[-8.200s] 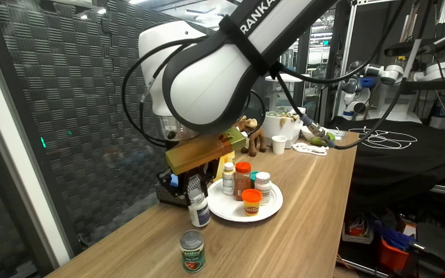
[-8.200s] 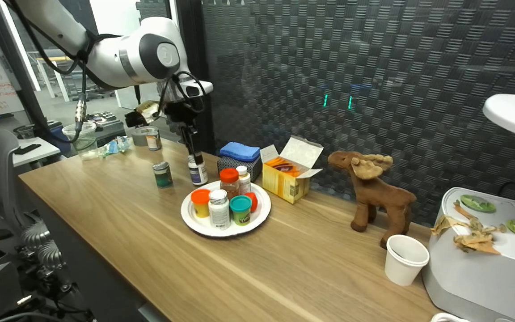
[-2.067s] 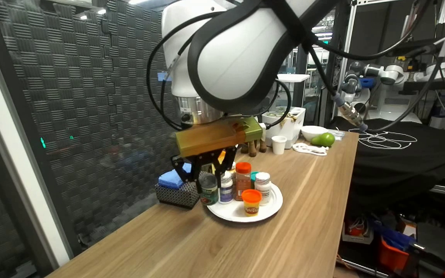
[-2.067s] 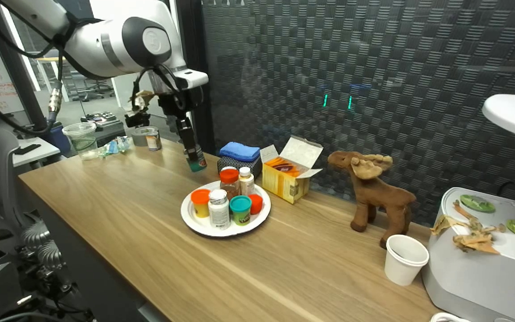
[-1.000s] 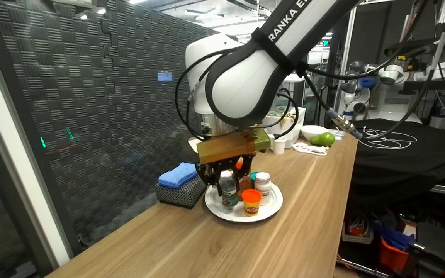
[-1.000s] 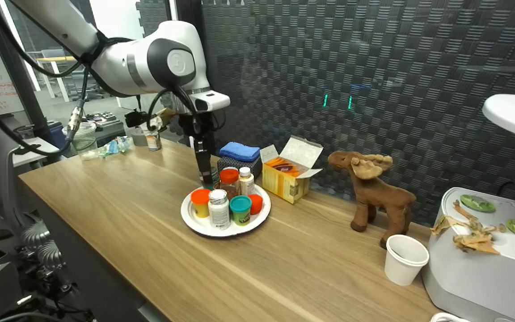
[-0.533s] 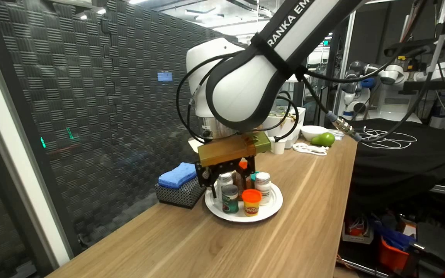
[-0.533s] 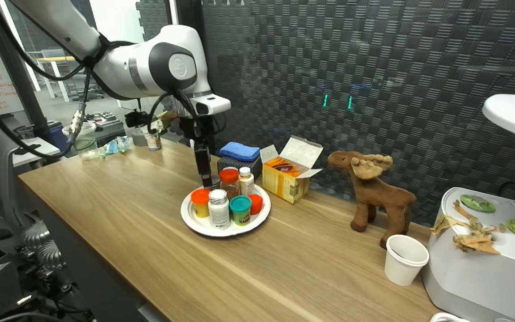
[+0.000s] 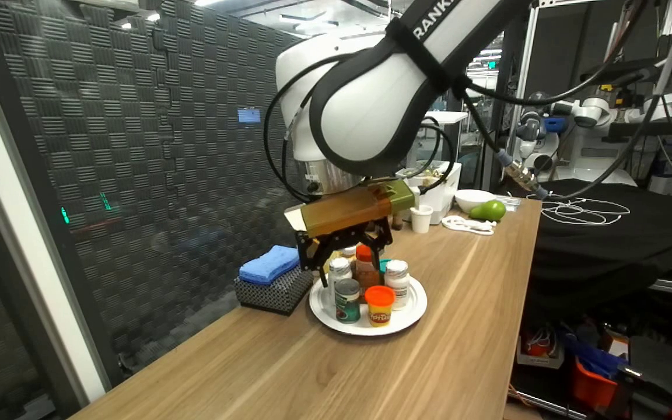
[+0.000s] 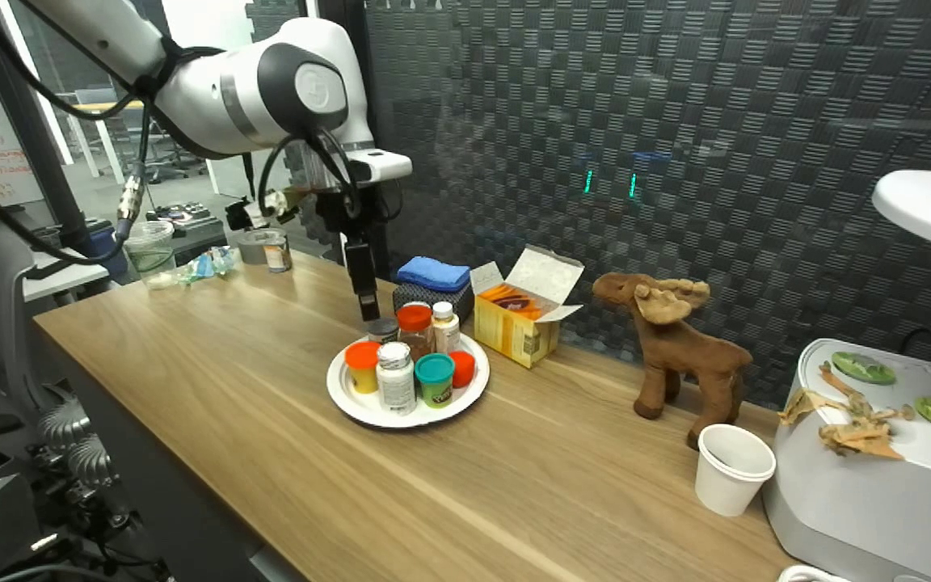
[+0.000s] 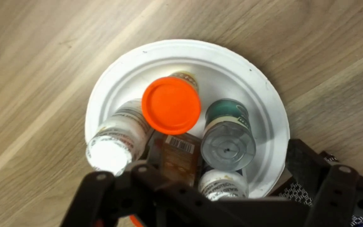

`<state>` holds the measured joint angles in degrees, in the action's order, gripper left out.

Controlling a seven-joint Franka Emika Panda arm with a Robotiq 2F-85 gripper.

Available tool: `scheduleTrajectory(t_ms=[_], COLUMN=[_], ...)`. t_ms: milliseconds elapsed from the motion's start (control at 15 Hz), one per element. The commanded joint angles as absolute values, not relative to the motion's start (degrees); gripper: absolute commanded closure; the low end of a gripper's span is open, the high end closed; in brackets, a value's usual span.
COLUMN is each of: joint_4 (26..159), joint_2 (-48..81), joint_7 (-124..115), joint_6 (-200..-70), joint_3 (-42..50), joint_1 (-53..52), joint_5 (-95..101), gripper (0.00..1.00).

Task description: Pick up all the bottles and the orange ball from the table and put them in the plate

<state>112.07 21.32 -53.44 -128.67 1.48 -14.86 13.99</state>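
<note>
The claw (image 9: 352,281) hangs spread wide over the plate (image 9: 416,308), jaws well apart. Below it I see a green-labelled can (image 9: 347,310), with a white-capped bottle (image 9: 339,270) just beside; around them on the plate crowd a red-capped jar (image 10: 416,340), a slim bottle (image 10: 446,330), a white bottle (image 10: 396,381), an orange-lidded tub (image 10: 363,368), a teal-lidded tub (image 10: 436,378) and, partly hidden behind that, the reddish-orange ball (image 10: 464,369). Nearby, the worktop (image 9: 312,373) carries a patterned box (image 9: 277,295) under a blue cloth (image 9: 269,265) and a yellow carton (image 10: 512,333).

White arm (image 9: 365,111), looping black cables (image 9: 266,134), black hand (image 9: 350,276)
</note>
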Motion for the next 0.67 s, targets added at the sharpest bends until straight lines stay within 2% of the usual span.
scheduleTrajectory(t_ms=[0, 333, 400, 600], joint_4=[114.75, 118.89, 115.79, 117.82], joint_2=[13.62, 5.72, 9.93, 7.15], joint_7=[-47.00, -30.84, -36.14, -32.76], joint_6=[-122.97, -122.30, -122.44, -122.40], joint_3=[0.25, -3.23, -2.71, -3.72], joint_1=[-14.53, -12.81, -12.89, -12.59], joint_5=[17.38, 15.78, 16.40, 16.36], gripper=[0.00, 0.00, 0.00, 0.00])
